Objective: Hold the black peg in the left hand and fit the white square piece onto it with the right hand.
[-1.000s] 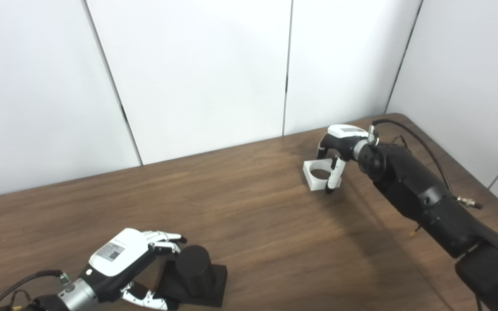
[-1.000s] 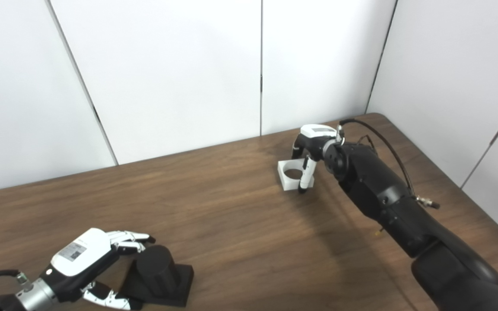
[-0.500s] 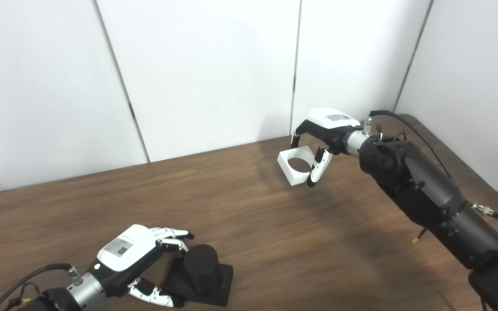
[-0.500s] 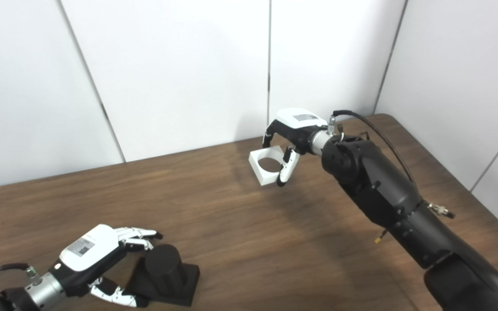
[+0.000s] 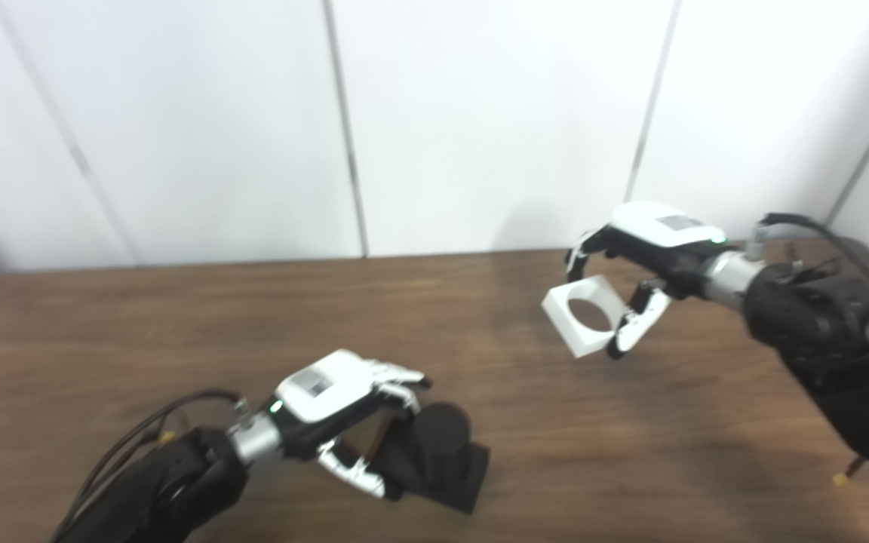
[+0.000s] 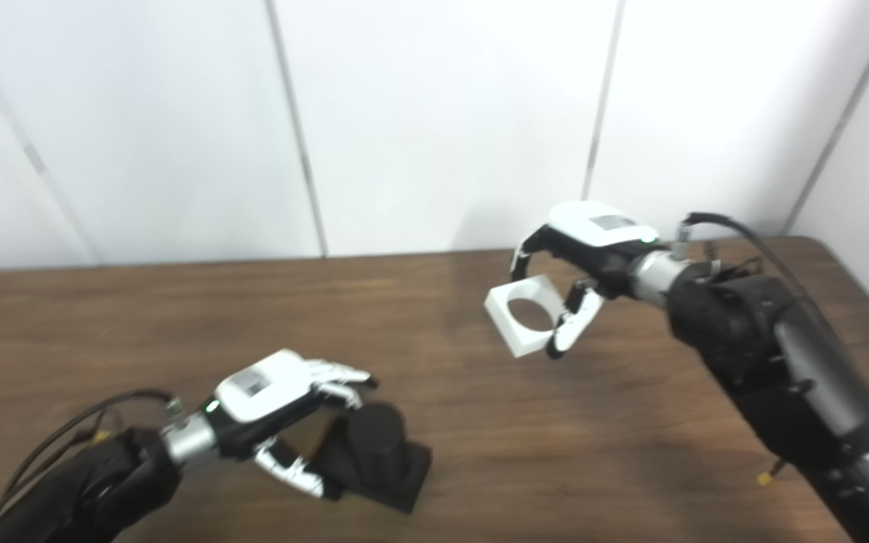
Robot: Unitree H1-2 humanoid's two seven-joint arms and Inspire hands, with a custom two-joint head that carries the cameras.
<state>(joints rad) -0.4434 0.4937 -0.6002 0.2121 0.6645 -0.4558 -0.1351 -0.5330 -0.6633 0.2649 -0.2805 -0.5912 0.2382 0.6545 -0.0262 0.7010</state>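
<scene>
a dark wooden worktop in front of plain white wall panels, seen from the robot's head. the left robot hand, white on the back with black and silver fingers, reaches in from the lower left on a black arm. it sits right beside a black peg, a short round post standing upright on a flat black square base that rests on the worktop. the fingers curve over the far side of the peg's top and the thumb lies low along the near edge of the base, so the robot hand cups the peg from its own side; the fingers are spread around it, and whether they press on it cannot be told. the right robot hand comes in from the right on a thick black arm with a cable looping over the wrist. it pinches a white square piece, a flat block with a round hole through its middle, between fingers on the far edge and thumb on the near edge. the piece hangs tilted in the air, clear of the worktop, just below and to the inner side of that robot hand's palm. it is well apart from the peg, which stands down toward the left robot hand.
</scene>
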